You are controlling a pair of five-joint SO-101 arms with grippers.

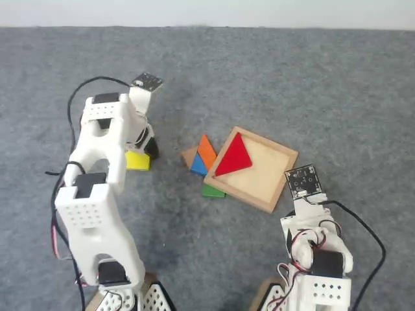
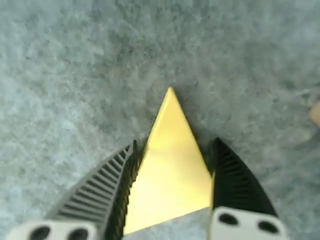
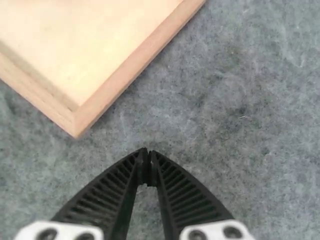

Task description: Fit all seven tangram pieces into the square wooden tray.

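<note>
found the left gripper [image 2: 175, 146] clamped on the yellow triangle [image 2: 170, 170], apart from the wooden tray [image 1: 259, 197]. saw the right gripper [image 3: 148, 152] pressed shut on nothing, near a tray corner. noted a red triangle [image 1: 235, 157] inside the tray, with an orange piece [image 1: 207, 152], a blue piece [image 1: 198, 166] and a green piece [image 1: 213, 190] just beside it.

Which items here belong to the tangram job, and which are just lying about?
Job: square wooden tray; red triangle in it; yellow triangle in the left gripper; orange piece, blue piece, green piece, tan piece beside tray.
Lying about: grey mat, cables.
</note>
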